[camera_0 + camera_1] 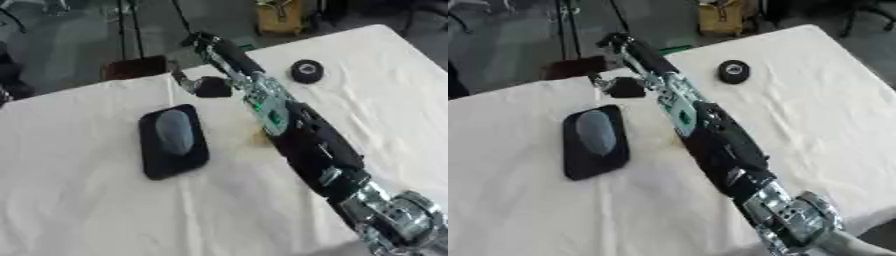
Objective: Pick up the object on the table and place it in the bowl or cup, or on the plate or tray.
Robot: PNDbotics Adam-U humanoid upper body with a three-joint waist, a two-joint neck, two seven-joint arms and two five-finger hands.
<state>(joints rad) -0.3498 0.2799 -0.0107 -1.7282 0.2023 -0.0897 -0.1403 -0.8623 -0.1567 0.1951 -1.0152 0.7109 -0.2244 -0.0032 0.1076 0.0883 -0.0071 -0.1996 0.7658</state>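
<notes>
1. Nearest the camera is the silver joint of the robot's right arm [394,215], which enters from the lower right corner and stretches diagonally up and left across the counter.
2. At the far end of that arm, the right robot hand [206,86] is near the counter's far edge; a dark thing shows at the fingers, but whether they are curled round it or straight cannot be told.
3. Left of the arm, a black rectangular tray [185,159] lies flat on the counter with a grey oval object [174,131] resting on it.
4. Right of the arm, well apart from the tray, a small black round object [306,71] sits on the cloth near the far edge.
5. White, lightly wrinkled cloth covers the counter [87,210], which lies askew in both views.
6. Beyond the far edge is a grey floor, with a dark reddish-brown box [136,67] close to the counter and a yellow object [282,16] further back.
</notes>
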